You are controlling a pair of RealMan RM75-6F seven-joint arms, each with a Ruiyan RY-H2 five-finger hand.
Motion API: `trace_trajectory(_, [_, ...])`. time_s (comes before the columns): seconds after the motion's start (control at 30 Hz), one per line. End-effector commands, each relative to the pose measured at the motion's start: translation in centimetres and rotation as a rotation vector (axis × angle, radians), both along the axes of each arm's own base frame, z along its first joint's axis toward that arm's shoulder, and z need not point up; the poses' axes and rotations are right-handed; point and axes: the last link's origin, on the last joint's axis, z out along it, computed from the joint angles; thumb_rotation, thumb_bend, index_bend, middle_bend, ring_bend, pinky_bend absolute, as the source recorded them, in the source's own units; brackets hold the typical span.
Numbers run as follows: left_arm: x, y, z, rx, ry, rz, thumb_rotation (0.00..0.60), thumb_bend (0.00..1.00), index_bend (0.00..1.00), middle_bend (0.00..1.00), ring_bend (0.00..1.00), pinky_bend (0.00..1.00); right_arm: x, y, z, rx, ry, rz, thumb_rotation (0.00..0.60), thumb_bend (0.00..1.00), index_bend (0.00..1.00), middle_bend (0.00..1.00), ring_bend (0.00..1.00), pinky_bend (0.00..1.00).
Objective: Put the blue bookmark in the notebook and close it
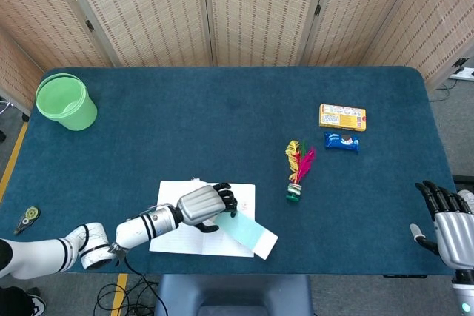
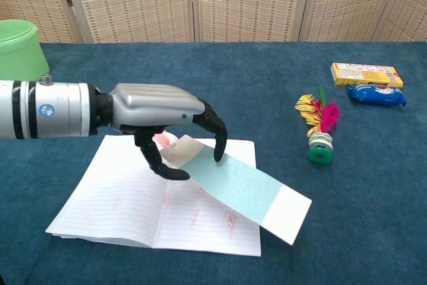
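Left hand (image 2: 167, 121) hangs over the open notebook (image 2: 133, 211), near the counter's six o'clock edge, its dark fingers (image 2: 217, 131) curled downward and its thumb below. Between thumb and fingers it pinches the grey upper end of the blue bookmark (image 2: 240, 188), a pale blue strip with a white tip. From the hand the bookmark slants toward four o'clock, crosses the lined right page and ends past the notebook's right edge, over the blue counter (image 1: 222, 101). Whether the white tip touches the counter I cannot tell. The notebook lies flat, both ruled pages showing, with faint red marks on the paper.

At the counter's ten o'clock corner stands a green bucket (image 1: 65, 101), upright and well apart from the notebook. On the counter at eight o'clock lies a small tape roll (image 1: 28, 216).

To the right of the notebook, toward three o'clock, a shuttlecock (image 1: 298, 172) with yellow and pink feathers lies on its side, green base pointing toward six o'clock. Beyond it, at about two o'clock, a yellow box (image 1: 342, 116) lies flat, with a blue snack packet (image 1: 341, 141) just beside it on the six o'clock side.

Right hand (image 1: 448, 223) shows only in the head view, at the counter's four o'clock edge: fingers spread, pointing toward twelve o'clock, holding nothing.
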Motion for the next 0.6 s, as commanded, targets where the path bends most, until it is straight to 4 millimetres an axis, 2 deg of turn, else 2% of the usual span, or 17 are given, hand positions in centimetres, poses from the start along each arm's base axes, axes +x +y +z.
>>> trace_trajectory(0.03, [0.1, 0.0, -0.4, -0.002, 0.012, -0.033, 0.600, 0.36, 0.40, 0.46, 0.23, 0.16, 0.0, 0.1, 0.0, -0.001, 0.000, -0.003, 0.600, 0.21, 0.14, 0.13, 0.18, 0.22])
trace_trajectory(0.33, [0.4, 1.2, -0.8, 0.037, 0.060, -0.089, 0.600, 0.36, 0.39, 0.46, 0.23, 0.16, 0.0, 0.3, 0.0, -0.007, -0.001, -0.004, 0.600, 0.21, 0.14, 0.13, 0.18, 0.22])
trace_trajectory(0.6, [-0.5, 2.5, -1.0, 0.088, 0.131, -0.109, 0.600, 0.36, 0.38, 0.46, 0.23, 0.16, -0.2, 0.3, 0.1, -0.008, -0.002, -0.010, 0.600, 0.21, 0.14, 0.13, 0.18, 0.22])
